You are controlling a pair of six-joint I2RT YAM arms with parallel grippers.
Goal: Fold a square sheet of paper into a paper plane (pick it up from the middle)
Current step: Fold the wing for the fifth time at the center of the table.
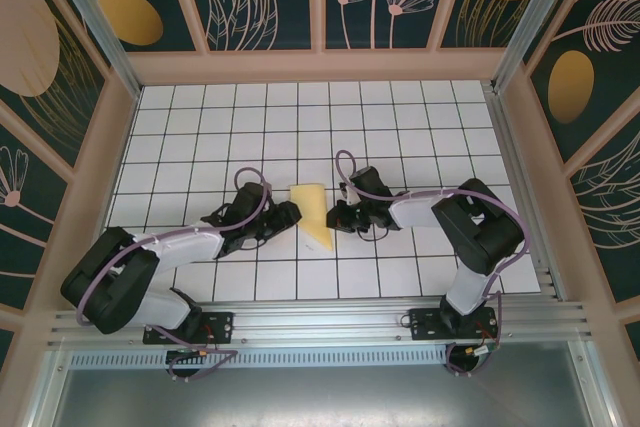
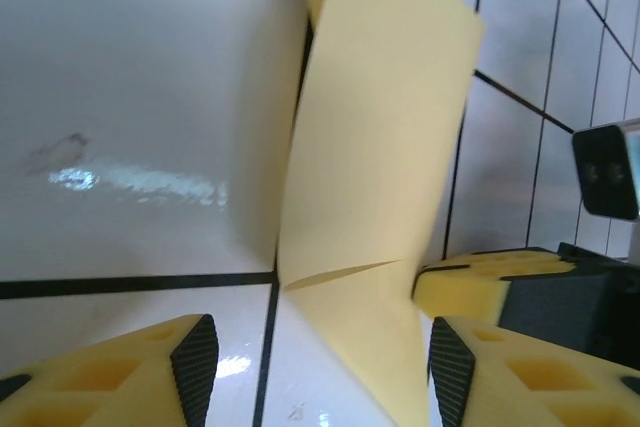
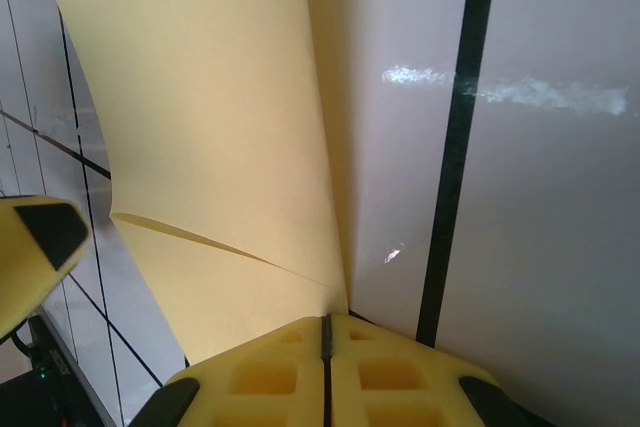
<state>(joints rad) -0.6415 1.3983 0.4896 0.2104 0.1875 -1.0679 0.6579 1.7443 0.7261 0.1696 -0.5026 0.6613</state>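
The yellow sheet of paper (image 1: 314, 215) is folded and creased, and lies between the two arms in the middle of the table. In the left wrist view one flap of the paper (image 2: 380, 127) stands up from the tiles above a slanting crease. My right gripper (image 3: 326, 332) is shut, its fingertips pinched together at the paper's (image 3: 220, 127) right edge, where the crease ends. My left gripper (image 2: 322, 362) is open, and the paper's lower corner lies between its fingers, close to the right one. In the top view the left gripper (image 1: 290, 215) and the right gripper (image 1: 335, 215) flank the paper.
The white grid-tiled table (image 1: 420, 117) is walled by a wooden frame (image 1: 320, 65) with patterned panels. An aluminium rail (image 1: 320, 322) with both arm bases runs along the near edge. The right gripper's fingers (image 2: 480, 282) sit just beyond my left gripper's right finger.
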